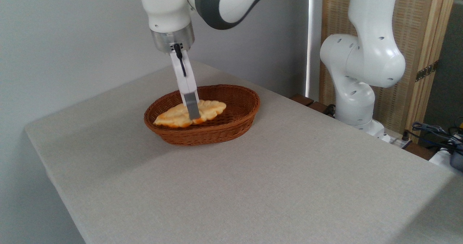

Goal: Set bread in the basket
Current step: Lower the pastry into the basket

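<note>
The gripper (194,114) reaches down into the basket (231,122) with its slim fingers (191,106) seen edge-on, so only one finger blade shows clearly and its grey tip lies against the middle of the bread (211,109); whether the jaws are spread or pinched on the loaf cannot be told from this angle. A short black cable runs down the white finger mount just under the metal wrist ring. No brand, label or writing can be read anywhere on the arm, the basket or the surroundings. The single loaf of bread lies flat inside the one wicker basket, its long axis running along the basket's own length, from lower left to upper right in the picture; its left pointed end sits near the basket's left rim, edged orange-brown, and its paler right end points toward the far right wall. The basket stands on the grey cloth-covered table (275,186), toward the far left part of it. One robot arm (361,66) rises from its white base beyond the table's right edge and arches over to the basket. Behind the base stands a woven screen in a wooden frame (419,48), and a few dark cables (434,131) lie at the right edge.
</note>
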Robot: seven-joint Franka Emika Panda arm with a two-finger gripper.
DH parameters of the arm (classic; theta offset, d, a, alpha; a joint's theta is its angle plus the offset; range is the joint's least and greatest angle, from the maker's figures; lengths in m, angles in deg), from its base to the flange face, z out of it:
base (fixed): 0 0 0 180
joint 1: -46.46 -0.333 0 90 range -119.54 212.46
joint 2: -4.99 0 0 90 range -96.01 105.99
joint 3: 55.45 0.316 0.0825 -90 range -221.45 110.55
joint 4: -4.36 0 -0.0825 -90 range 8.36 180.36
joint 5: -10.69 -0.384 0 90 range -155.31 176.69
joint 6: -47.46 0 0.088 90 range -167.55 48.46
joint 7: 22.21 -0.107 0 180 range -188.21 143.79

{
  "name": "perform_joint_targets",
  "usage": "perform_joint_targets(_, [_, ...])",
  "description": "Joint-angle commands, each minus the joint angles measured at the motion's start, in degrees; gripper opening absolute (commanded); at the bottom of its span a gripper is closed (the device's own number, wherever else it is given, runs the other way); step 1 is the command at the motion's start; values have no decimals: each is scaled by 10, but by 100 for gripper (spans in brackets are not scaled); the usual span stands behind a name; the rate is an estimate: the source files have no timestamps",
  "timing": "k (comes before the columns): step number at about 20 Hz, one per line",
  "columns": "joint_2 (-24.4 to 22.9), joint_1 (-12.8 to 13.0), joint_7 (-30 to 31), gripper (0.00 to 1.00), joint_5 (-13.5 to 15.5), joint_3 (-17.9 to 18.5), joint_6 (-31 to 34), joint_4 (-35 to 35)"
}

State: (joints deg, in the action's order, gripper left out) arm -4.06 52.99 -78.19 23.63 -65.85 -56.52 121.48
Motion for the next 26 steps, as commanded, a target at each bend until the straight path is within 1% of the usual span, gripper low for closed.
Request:
perform_joint_targets(1, [-4, 0, 51, 70, 27, -37, 32, 3])
perform_joint_targets(3, [-2, 0, 58, 77, 26, -55, 44, 6])
perform_joint_targets(6, [3, 0, 58, 100, 26, -81, 47, 7])
perform_joint_targets(10, [10, 2, 58, 100, 22, -95, 47, 13])
perform_joint_targets(16, [10, 2, 54, 100, 18, -94, 50, 12])
perform_joint_targets(19, [4, -4, 59, 100, 17, -86, 50, 5])
perform_joint_targets(20, [3, -6, 55, 100, 15, -79, 48, 1])
perform_joint_targets(22, [3, -6, 55, 100, -8, -54, 49, -23])
perform_joint_targets(24, [0, -6, 56, 100, -11, -18, 51, -46])
perform_joint_targets(26, [-3, -6, 56, 100, -11, 10, 52, -66])
